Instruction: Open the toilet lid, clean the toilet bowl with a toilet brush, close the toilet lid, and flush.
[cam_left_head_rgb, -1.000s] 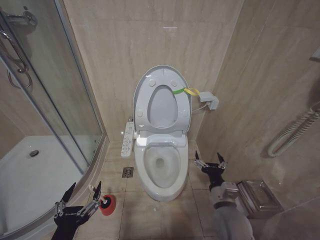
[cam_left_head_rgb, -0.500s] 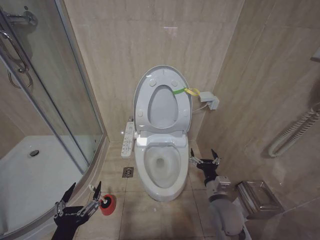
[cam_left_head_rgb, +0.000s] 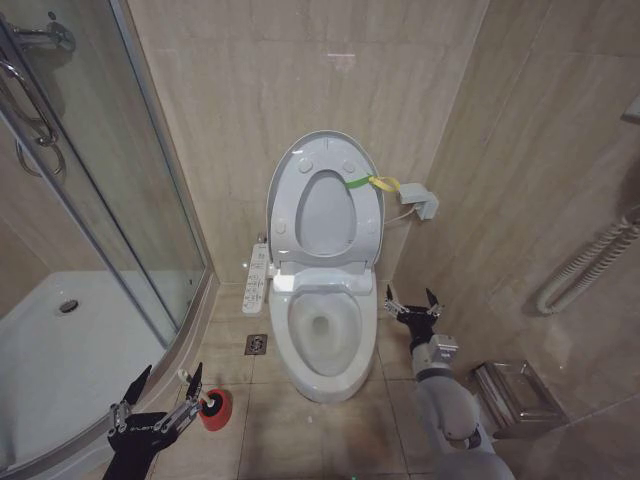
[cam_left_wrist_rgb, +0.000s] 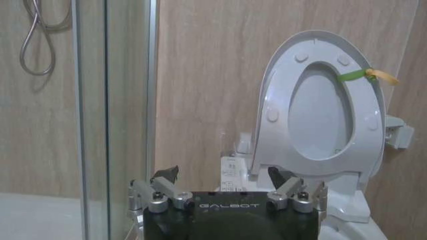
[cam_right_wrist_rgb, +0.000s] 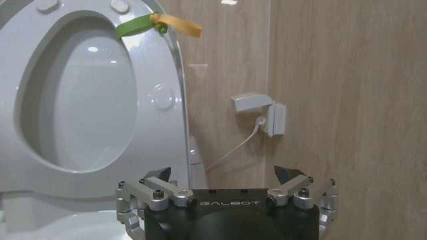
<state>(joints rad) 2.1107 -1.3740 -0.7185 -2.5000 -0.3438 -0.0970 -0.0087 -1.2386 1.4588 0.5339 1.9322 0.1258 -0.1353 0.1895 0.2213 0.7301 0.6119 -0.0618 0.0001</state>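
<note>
now right gripper (cam_left_head_rgb: 412, 306), jaws wide and empty, has edged back beside the toilet bowl (cam_left_head_rgb: 322, 345); toilet lid (cam_left_head_rgb: 324, 200) stands raised, toilet brush (cam_left_head_rgb: 203, 400) untouched by the empty, open left gripper (cam_left_head_rgb: 160, 392)

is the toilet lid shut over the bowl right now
No, in the head view the toilet lid stands upright against the wall, with the toilet bowl open below it.

Toilet brush (cam_left_head_rgb: 197, 390): handle mostly behind the left gripper (cam_left_head_rgb: 160, 393), bristle head sunk in the red holder cup (cam_left_head_rgb: 214, 408). Left arm cut off at the head view's lower edge. Button panel (cam_left_head_rgb: 256, 280) markings too small to read. Floor drain (cam_left_head_rgb: 256, 344) detail unclear. Shower tray (cam_left_head_rgb: 60, 360) runs off frame.
</note>
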